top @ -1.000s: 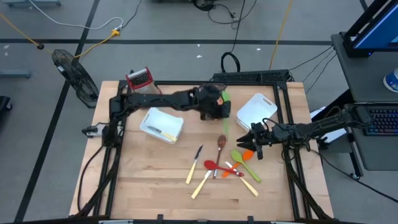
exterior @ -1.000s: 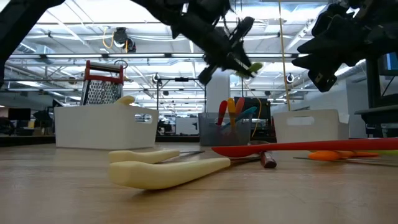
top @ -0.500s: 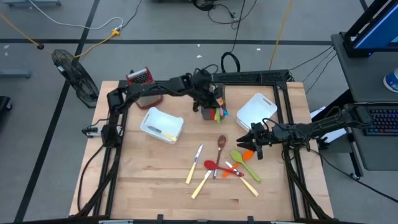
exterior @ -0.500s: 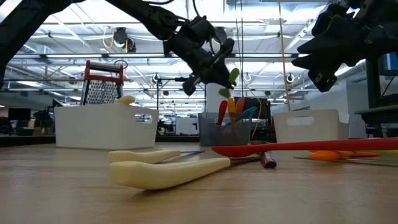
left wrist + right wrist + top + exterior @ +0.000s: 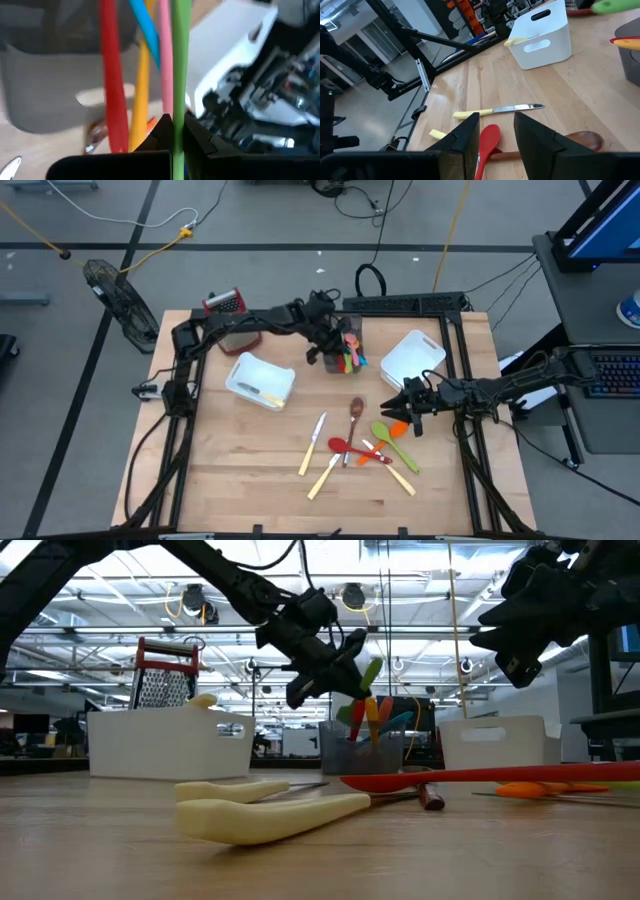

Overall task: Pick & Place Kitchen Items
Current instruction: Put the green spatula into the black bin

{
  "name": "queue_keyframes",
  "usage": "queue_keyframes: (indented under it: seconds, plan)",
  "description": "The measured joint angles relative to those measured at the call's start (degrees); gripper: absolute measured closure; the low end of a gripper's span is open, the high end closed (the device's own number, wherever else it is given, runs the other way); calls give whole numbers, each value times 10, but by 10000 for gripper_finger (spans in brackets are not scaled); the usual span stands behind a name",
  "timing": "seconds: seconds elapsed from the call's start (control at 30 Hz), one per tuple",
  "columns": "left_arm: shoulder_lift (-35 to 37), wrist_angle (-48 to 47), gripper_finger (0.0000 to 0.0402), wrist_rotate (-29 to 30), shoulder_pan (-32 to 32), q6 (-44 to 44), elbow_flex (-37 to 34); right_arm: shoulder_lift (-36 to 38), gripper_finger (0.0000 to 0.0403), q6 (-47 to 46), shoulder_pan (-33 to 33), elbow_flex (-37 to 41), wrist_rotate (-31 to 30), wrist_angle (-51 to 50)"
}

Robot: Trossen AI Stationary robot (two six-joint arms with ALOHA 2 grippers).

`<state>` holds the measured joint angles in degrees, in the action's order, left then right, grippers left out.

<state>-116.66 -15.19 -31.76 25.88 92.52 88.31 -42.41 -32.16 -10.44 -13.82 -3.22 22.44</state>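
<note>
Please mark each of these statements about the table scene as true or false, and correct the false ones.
1. The left gripper is shut on a green plastic utensil above the grey holder bin. True.
2. The brown wooden spoon stands inside the grey holder bin. False: it lies flat on the wooden table.
3. The right gripper hangs open over the loose utensils and holds nothing. True.
4. The red-topped metal box grater lies inside the white rectangular bin on the left. False: it stands on the table behind that bin.
5. A cream-handled knife lies on the table. True.
</note>
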Motion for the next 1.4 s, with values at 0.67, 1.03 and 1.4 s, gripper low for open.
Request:
queue_keyframes:
  seconds: [0.67,1.03,1.4]
  plan:
    - [-5,19,392,7,16,49,0,0,289,0,0,0,0,0]
    - [-31,58,392,-1,20,43,0,0,289,-1,0,0,-1,0]
    - [-40,60,380,10,26,38,0,0,289,-1,0,0,2,-9]
